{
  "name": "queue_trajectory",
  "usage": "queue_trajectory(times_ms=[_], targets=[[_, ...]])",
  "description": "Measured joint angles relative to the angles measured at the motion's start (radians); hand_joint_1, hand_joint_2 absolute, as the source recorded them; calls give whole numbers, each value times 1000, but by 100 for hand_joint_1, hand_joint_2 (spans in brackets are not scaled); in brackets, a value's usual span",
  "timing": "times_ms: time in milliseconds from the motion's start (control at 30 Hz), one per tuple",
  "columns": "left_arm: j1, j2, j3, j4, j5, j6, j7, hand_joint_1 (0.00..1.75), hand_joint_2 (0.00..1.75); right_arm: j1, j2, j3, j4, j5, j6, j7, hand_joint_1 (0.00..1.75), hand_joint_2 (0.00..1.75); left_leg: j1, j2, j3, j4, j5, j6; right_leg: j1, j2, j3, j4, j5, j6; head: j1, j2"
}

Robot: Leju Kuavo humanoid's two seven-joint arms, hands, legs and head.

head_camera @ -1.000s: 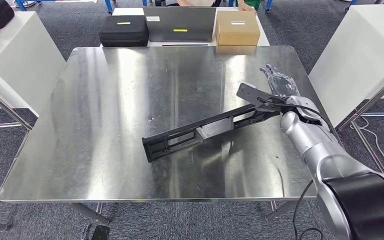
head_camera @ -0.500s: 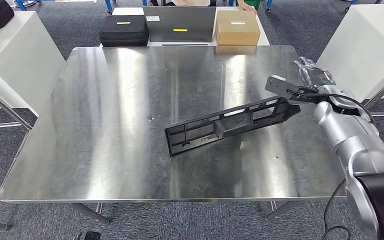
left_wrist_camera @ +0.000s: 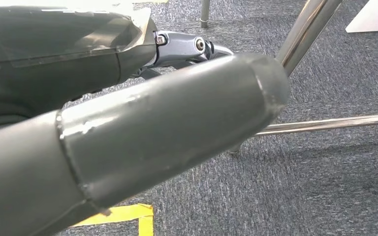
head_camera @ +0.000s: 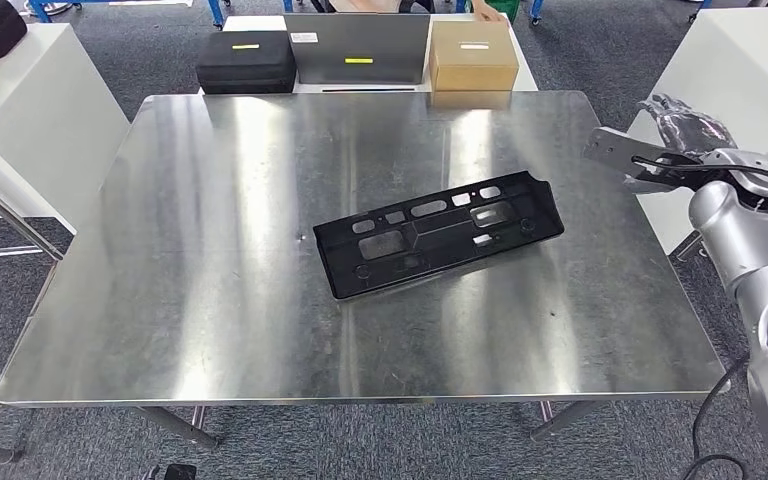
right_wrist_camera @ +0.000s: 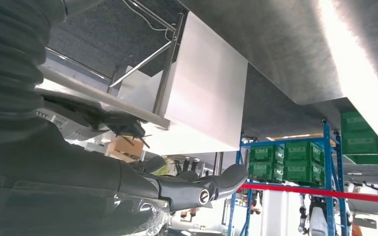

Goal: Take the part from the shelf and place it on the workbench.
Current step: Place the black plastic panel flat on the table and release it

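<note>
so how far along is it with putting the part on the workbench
Looks essentially done: the black part lies flat on the steel workbench, with nothing touching it. The right hand is empty, fingers apart, off the table's right edge. Nothing is in hand; at most, the arm has to pull clear.

You had a shiny steel tabletop (head_camera: 210, 250) on grey carpet (head_camera: 80, 440), catching glare from overhead light. White cabinets (head_camera: 30, 110) stood at both sides. Behind it lay a black case (head_camera: 246, 62), a grey panel (head_camera: 360, 48) and a cardboard box (head_camera: 474, 56). Blue racks held green crates (right_wrist_camera: 295, 160).
</note>
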Motion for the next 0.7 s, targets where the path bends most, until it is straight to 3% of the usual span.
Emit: queue_trajectory(times_ms=[267, 467, 600, 700], targets=[[12, 0, 14, 0, 12, 4, 1, 0, 0, -2, -61, 1, -33, -1, 2, 0, 0, 175, 0, -1, 0, 0, 0, 0, 0, -1, 0, 0, 0, 0, 0, 0], [26, 0, 37, 1, 23, 4, -4, 0, 0, 86, -220, -3, -222, -119, -2, 25, 0, 175, -1, -7, 0, 0, -1, 2, 0, -5, 0, -1, -3, 3, 0, 0], [36, -2, 51, 1, 24, 3, -7, 0, 0, 296, -381, -60, -442, -268, -76, 79, 0, 175, 0, -16, 4, 0, -6, 6, 4, -12, 6, -1, -10, 6, 0, 0], [44, -8, 62, 3, 23, 5, -16, 0, 0, 631, -480, -229, -658, -297, -189, 97, 0, 175, 3, -31, 13, 0, -17, 11, 9, -26, 22, -2, -21, 6, 1, 0]])
